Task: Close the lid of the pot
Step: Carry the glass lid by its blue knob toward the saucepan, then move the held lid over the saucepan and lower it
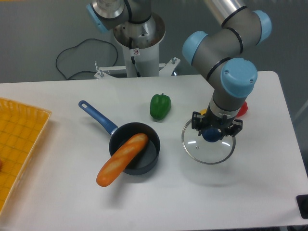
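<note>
White table, right of centre: my gripper (212, 134) pinches the knob (211, 134) of the lid (208, 146).
Glass disc looks stiff, slick and breakable; the knob is my only sound hold.

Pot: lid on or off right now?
Off. The pot is uncovered with a bread roll sticking out; the lid is to its right, under the gripper.

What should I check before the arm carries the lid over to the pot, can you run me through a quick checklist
1. Tool on the lid knob: ok, it sits right over the knob and clamps it.
2. Lid off the table: ok.
3. Pot opening free: not ok, a bread roll lies across it and sticks out over the rim.
4. Path from lid to pot: ok, bare table between them.
5. Green pepper: ok, behind the path.
6. Pot handle: ok, points away from the lid.
</note>
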